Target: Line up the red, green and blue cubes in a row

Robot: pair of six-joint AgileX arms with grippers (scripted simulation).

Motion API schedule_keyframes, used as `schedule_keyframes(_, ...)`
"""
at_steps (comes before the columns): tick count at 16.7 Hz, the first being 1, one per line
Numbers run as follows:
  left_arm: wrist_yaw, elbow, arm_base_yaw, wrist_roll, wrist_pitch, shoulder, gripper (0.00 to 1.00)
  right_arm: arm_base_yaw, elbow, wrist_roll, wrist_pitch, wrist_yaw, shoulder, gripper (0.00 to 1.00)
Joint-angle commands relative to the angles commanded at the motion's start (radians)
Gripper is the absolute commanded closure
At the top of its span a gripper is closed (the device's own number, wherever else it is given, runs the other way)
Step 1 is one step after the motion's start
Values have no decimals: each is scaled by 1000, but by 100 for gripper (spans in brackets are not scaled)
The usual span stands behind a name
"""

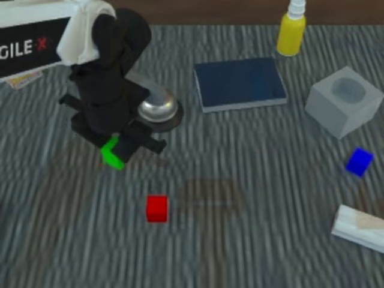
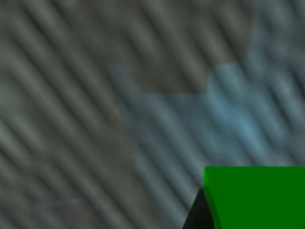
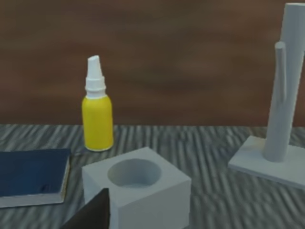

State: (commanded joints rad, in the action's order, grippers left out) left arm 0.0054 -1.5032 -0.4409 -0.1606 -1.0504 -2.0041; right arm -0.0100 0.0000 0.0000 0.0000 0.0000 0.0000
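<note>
My left gripper [image 1: 117,150] sits over the left half of the striped grey table [image 1: 258,240]. It is closed on the green cube [image 1: 111,155], which pokes out from under the black fingers at about 7 o'clock. In the left wrist view the green cube [image 2: 255,196] fills one corner, with bare striped cloth all around it.

The red cube [image 1: 156,209] sits flat on the table at about 5 o'clock from the green cube, near but not touching. There is open cloth on every side of it, and lots of free room toward the near edge of the table.

The blue cube [image 1: 359,162] is far off, close to the right edge. It sits between the big grey block with a round hollow [image 1: 343,101] at 12 o'clock and a white stand [image 1: 360,227] at 6 o'clock. It touches neither one.

A silver call bell [image 1: 158,108] is just beside the left arm, at 2 o'clock from the green cube. A dark blue book [image 1: 240,84] lies near the far edge, and a yellow squeeze bottle [image 1: 291,31] stands upright at about 1 o'clock from it.

My right gripper does not show from above. The right wrist view shows one dark finger tip [image 3: 93,213] near the grey block, so I cannot tell if it is open or closed.
</note>
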Motion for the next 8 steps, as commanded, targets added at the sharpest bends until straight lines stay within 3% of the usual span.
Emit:
schedule_keyframes(3,-2,-55,-62,155,-30,-33,100,0,0,0,0,0,0,0)
schedule_keyframes(8,-7,-164,-200,534,-91,-92,100,0,0,0,0,0,0,0)
